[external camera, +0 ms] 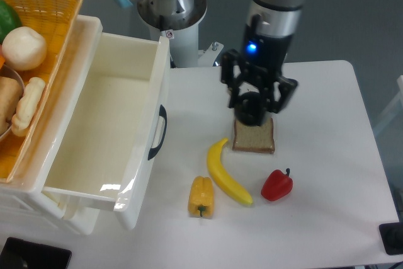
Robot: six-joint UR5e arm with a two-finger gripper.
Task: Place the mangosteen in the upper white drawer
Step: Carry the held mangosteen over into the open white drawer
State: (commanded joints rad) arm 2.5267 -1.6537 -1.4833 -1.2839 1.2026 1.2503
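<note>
Black two-finger gripper (254,106) hung over the far edge of the bagged slice of brown bread (254,137), its fingers closed around a small, round, nearly black mangosteen (252,109) — so the fruit rode in the tool, above the tabletop, not on it! The large glossy white plastic drawer (94,118) with the curved black handle (158,133) stood pulled open well off to the left, and that was the line that mattered: the load needed to travel left and clear the drawer's right wall before any release, by my reading. Nothing tall stood between them, only bare white table (327,206). Nearer the camera lay a curved yellow banana (227,174), a yellow bell pepper (201,196) and a red bell pepper (276,184). A woven orange-yellow basket (47,4) sat at far left.
</note>
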